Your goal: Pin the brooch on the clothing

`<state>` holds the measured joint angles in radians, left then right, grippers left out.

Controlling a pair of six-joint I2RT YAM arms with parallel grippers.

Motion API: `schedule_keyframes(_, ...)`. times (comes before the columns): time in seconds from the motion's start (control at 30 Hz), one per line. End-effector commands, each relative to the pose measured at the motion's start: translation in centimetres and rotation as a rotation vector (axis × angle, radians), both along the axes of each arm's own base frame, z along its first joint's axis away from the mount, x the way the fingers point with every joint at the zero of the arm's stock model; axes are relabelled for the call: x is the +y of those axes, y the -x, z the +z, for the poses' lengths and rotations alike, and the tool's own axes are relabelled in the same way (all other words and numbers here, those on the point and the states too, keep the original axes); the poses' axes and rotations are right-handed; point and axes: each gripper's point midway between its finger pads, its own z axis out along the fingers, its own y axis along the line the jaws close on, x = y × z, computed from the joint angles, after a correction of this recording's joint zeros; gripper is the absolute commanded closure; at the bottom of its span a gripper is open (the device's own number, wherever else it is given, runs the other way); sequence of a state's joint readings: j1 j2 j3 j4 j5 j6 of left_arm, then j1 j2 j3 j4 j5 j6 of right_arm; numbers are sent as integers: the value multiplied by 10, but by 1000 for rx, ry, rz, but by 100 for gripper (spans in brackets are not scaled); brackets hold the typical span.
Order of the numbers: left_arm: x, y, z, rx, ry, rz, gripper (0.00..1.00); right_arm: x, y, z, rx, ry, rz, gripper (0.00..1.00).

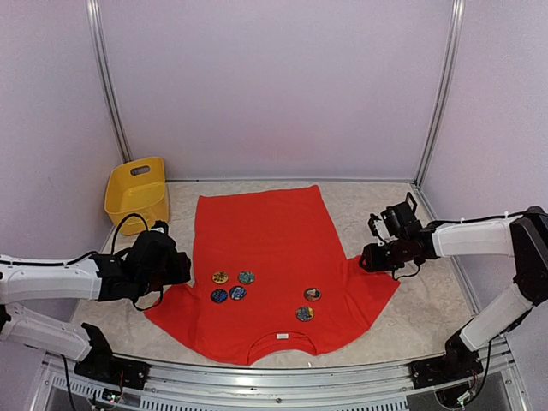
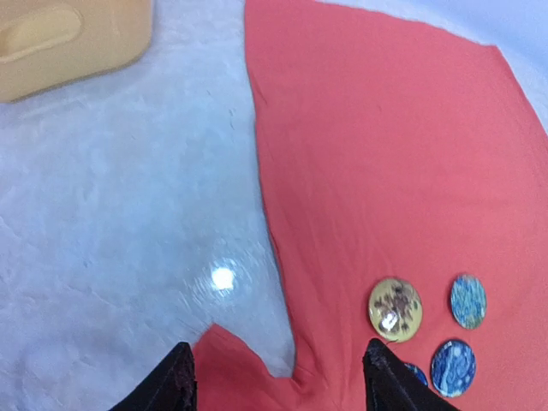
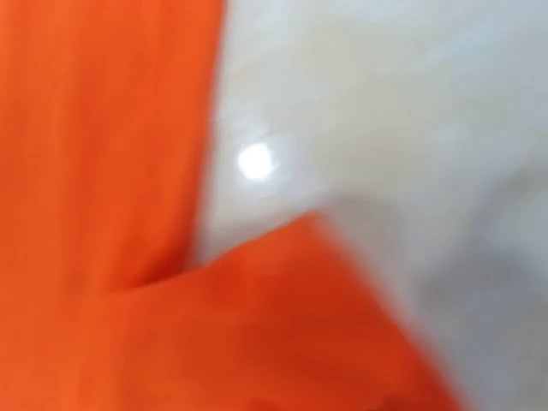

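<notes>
The red-orange T-shirt [image 1: 265, 235] lies flat on the table, its neck toward the near edge. Several round brooches lie on it: a yellow one [image 1: 220, 276], a teal one [image 1: 247, 276], two blue ones [image 1: 229, 294] and two more [image 1: 308, 304] nearer the neck. My left gripper [image 1: 180, 267] is open over the shirt's left sleeve; in the left wrist view [image 2: 278, 385] its fingertips [image 2: 180, 377] straddle the sleeve, with the yellow brooch [image 2: 395, 309] just ahead. My right gripper [image 1: 366, 257] is at the right sleeve. The right wrist view is blurred, showing only the shirt [image 3: 257, 325] and tabletop and no fingers.
A yellow plastic basket [image 1: 137, 190] stands at the back left, also in the left wrist view [image 2: 68, 43]. The whitish tabletop [image 1: 428, 300] is bounded by white walls with metal posts at the back corners.
</notes>
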<state>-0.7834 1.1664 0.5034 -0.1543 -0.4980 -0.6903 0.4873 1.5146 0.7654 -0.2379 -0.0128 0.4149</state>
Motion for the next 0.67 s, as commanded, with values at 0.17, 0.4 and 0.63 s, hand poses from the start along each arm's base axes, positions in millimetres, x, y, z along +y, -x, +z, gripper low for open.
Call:
schedule_keyframes(0.17,100,-42,79,-424,25,386,10,-76,-55,114,-558,-234,-171,18)
schedule_keyframes(0.4,133,-29,76,-519,33,515,1,-126,-42,117,-672,-96,-384,12)
schedule_keyframes(0.63,132,-28,75,-522,38,509,1,-135,-24,110,-704,-55,-387,14)
